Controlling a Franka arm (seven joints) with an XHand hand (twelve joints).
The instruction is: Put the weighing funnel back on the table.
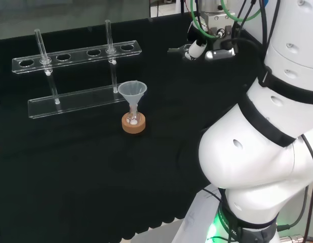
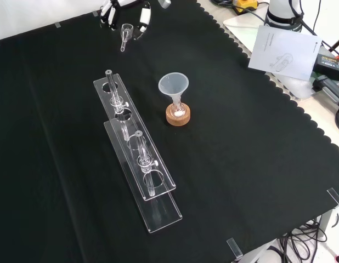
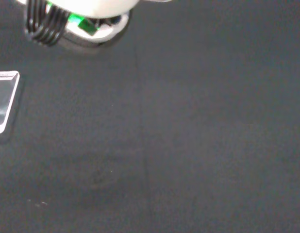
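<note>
In the front view the hand (image 2: 141, 16) comes in at the top, over the far part of the black cloth. Its fingers are curled round the weighing funnel (image 2: 125, 32), a small clear scoop whose short stem points sideways, roughly level with the cloth. In the head view the hand (image 1: 196, 49) sits at the upper right, just left of the arm's white links; the clear piece is hard to make out there. The wrist view looks down on bare cloth, with a blurred white part of the arm (image 3: 77, 14) in it.
The big funnel (image 2: 173, 85) stands mouth up in a small flask on a cork ring (image 2: 178, 115) mid-cloth, seen also in the head view (image 1: 132, 91). A clear test tube rack (image 2: 134, 148) with two tubes lies beside it. Paper (image 2: 282, 52) and cables lie off the cloth at right.
</note>
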